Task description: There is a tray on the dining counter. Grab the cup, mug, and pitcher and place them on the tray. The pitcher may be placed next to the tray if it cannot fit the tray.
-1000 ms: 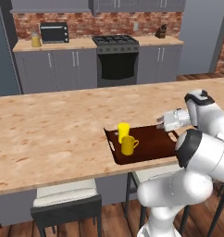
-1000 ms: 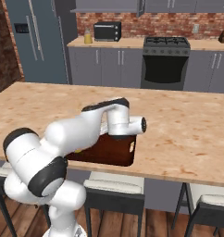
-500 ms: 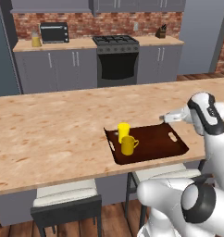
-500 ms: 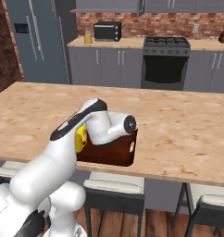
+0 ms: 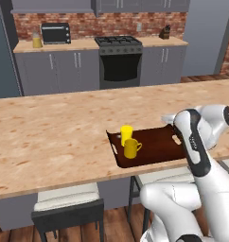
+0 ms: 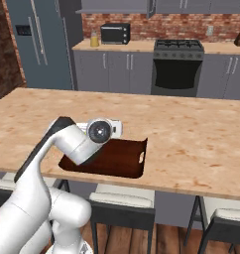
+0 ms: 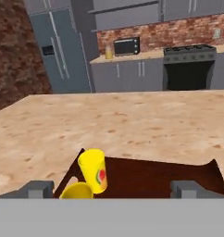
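counter: cup (image 7: 95, 169) on tray, tool (image 7: 112, 189) fingertips empty

We see the dining counter (image 5: 55, 137), a long tan wood-grain top, carrying the tray (image 5: 156, 147) near its front edge. The dark brown tray lies flat, with the cup (image 5: 126, 133) and the mug (image 5: 131, 148) standing at one end.

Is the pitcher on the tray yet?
No: the tray holds the cup and the mug, while the pitcher stands on the far kitchen counter beside the toaster oven.
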